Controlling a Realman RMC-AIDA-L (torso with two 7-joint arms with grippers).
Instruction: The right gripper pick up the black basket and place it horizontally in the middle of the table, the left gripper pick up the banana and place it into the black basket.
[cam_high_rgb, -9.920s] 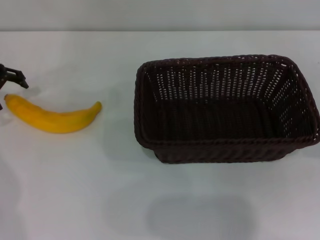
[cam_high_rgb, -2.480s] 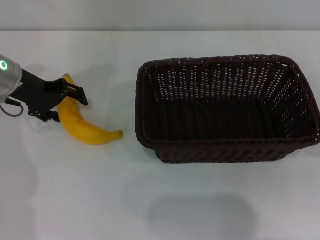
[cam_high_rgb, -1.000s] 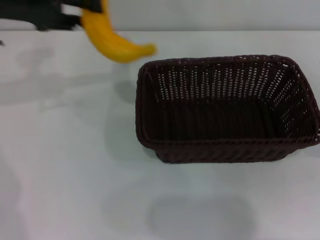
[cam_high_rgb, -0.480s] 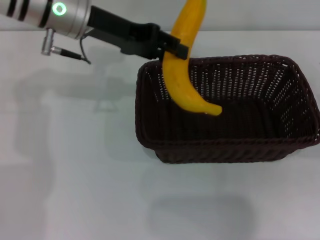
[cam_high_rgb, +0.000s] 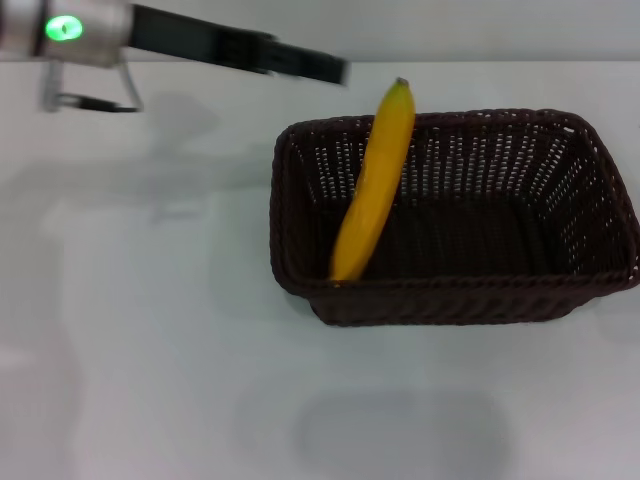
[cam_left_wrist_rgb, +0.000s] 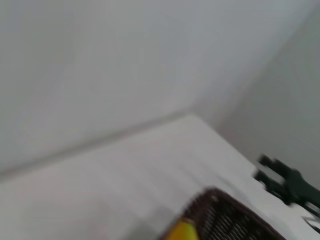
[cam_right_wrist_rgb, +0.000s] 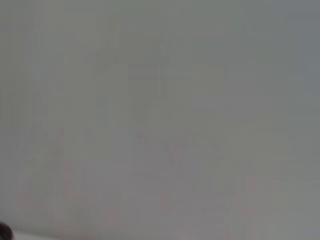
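The black basket (cam_high_rgb: 455, 215) stands lengthwise across the white table (cam_high_rgb: 150, 350), right of centre. The banana (cam_high_rgb: 372, 190) leans inside its left part, with the lower end near the front wall and the upper tip sticking out over the far rim. My left gripper (cam_high_rgb: 325, 70) is up at the back, left of the banana's tip, apart from it, open and empty. The left wrist view shows the basket's rim (cam_left_wrist_rgb: 227, 217), the banana's tip (cam_left_wrist_rgb: 180, 232), and a dark blocky part of the right gripper (cam_left_wrist_rgb: 287, 182) farther off.
A bare tabletop lies left of and in front of the basket. A grey wall runs along the table's far edge (cam_high_rgb: 450, 62). The right wrist view shows only a plain grey surface.
Half a second ago my left gripper held the banana upright over the basket's left end. It has let go and pulled back left, and the banana has dropped to lean inside the basket.
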